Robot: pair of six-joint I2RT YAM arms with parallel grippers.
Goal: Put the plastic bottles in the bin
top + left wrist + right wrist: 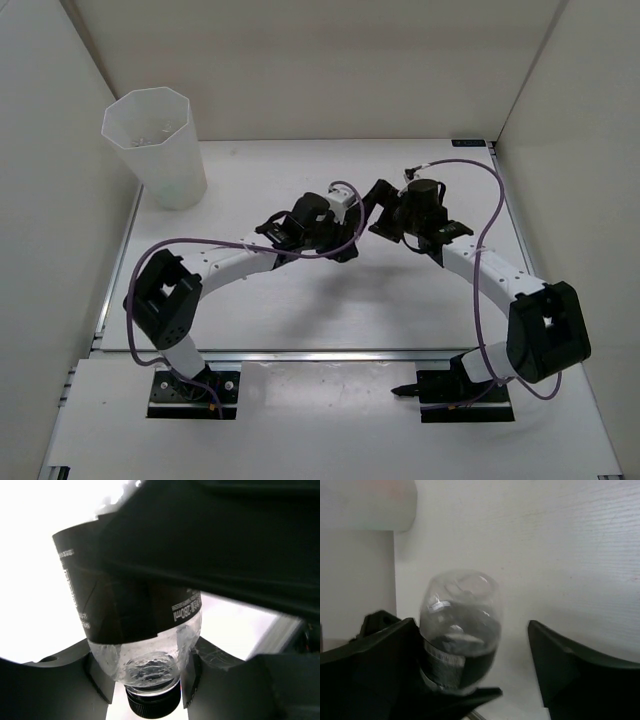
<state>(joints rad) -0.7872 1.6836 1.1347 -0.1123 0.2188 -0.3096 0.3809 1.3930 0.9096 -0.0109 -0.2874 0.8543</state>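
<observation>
A clear plastic bottle with a black label (pixel 125 610) hangs cap-down between my left gripper's (pixel 147 680) fingers, which are shut on its neck just above the black cap. In the top view my left gripper (pixel 345 215) and right gripper (pixel 382 200) meet at the table's middle. My right gripper (pixel 472 630) is open, its fingers spread wide. The same bottle (pixel 457 625) shows base-first against its left finger. The bin (pixel 175 170), tall, translucent white and faceted, stands at the far left corner. No other bottles show on the table.
White walls close in the table on the left, back and right. A pale blurred container (pixel 367 505) at the top left of the right wrist view seems to be the bin. Purple cables (pixel 490 200) loop over both arms.
</observation>
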